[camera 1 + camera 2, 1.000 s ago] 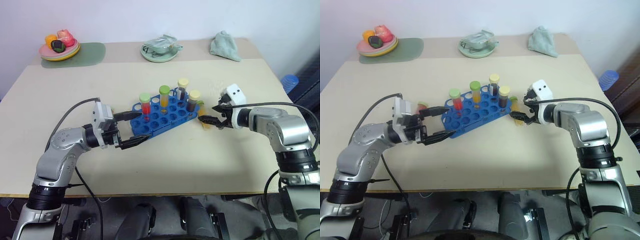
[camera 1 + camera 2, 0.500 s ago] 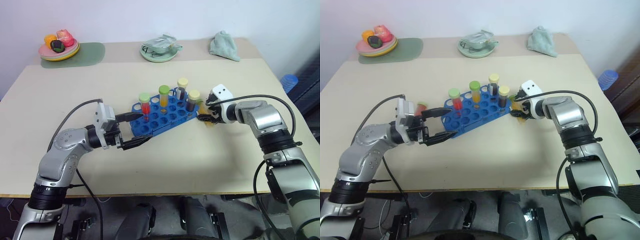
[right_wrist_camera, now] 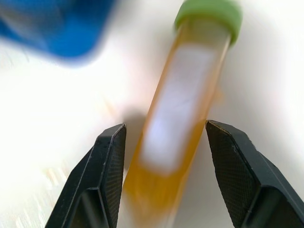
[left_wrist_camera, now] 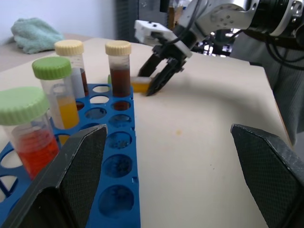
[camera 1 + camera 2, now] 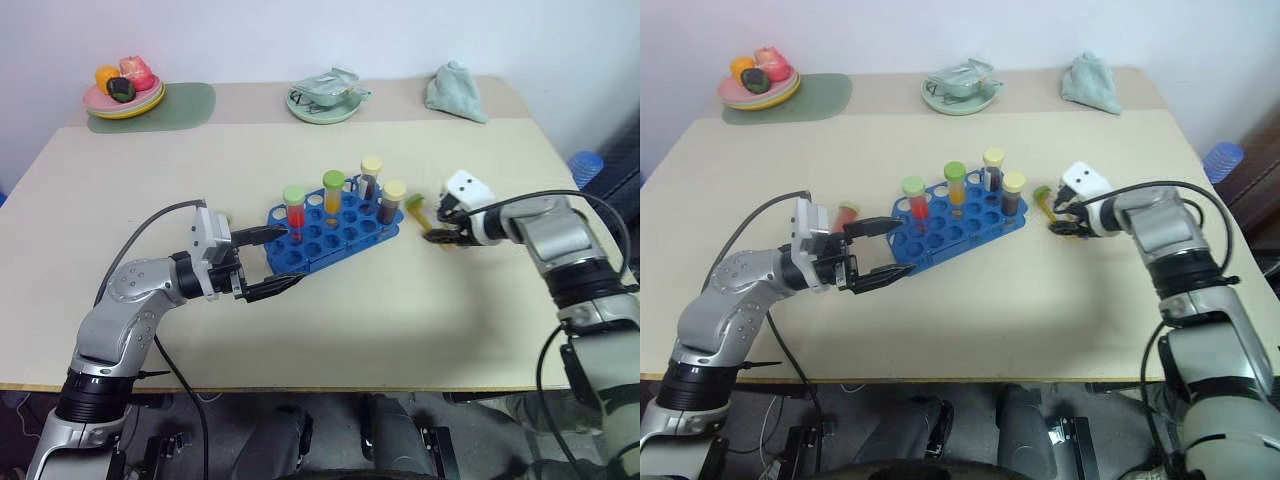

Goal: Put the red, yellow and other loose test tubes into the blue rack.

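The blue rack (image 5: 340, 228) stands mid-table with several capped tubes upright in it: red (image 5: 293, 212), yellow (image 5: 333, 195), brown (image 5: 393, 203), and a greyish one (image 5: 371, 178). Just right of the rack a loose yellow test tube (image 5: 421, 213) with a green cap lies on the table. My right gripper (image 5: 440, 234) is half open around its lower end, and the fingers (image 3: 107, 171) flank both its sides. My left gripper (image 5: 290, 257) is open, level, its fingers flanking the rack's left end. Behind it lies a reddish tube (image 5: 846, 212), mostly hidden.
Along the back edge sit a plate of fruit (image 5: 125, 97) on a green mat (image 5: 190, 100), a bowl with a packet (image 5: 325, 102) and a green cloth (image 5: 455, 92). A black cable loops over the left arm. Bare tabletop lies in front of the rack.
My right gripper went from open to half open around the lying yellow tube, rolled its wrist and drew to the right, dragging the tube slightly away from the rack. The left gripper stayed put.
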